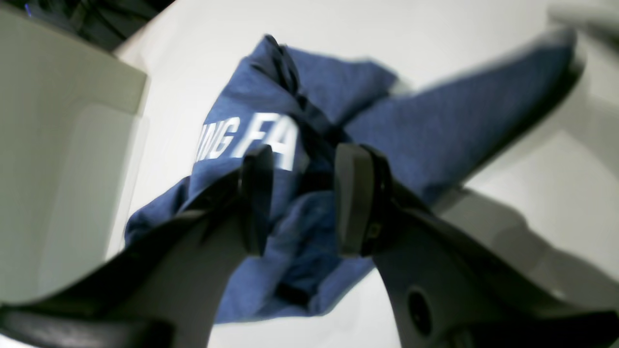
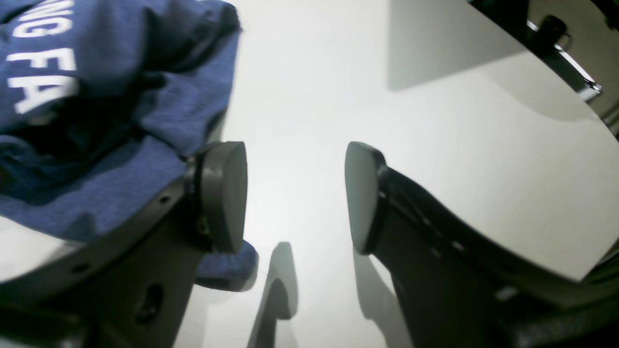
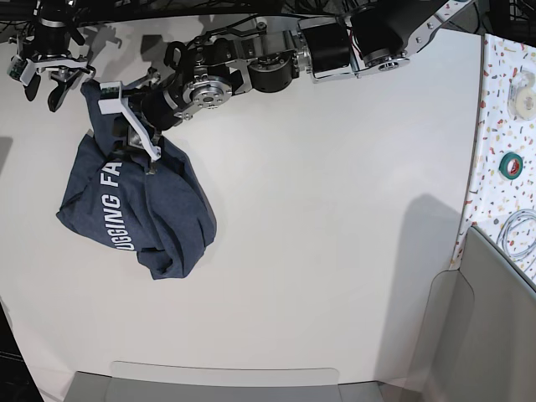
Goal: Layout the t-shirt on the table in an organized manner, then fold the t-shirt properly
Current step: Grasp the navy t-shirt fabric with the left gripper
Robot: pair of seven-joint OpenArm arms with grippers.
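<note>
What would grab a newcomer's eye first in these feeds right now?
The navy t-shirt lies bunched in a heap at the left of the off-white table in the base view, white lettering partly showing. The left gripper hangs part open well above its folds, and the right gripper stands part open over bare tabletop at the shirt's edge. A speckled surface with a green tape roll runs along the right.

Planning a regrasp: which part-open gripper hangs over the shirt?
The left gripper: navy heathered cotton t-shirt shows through its gap; the right gripper frames bare off-white tabletop.
</note>
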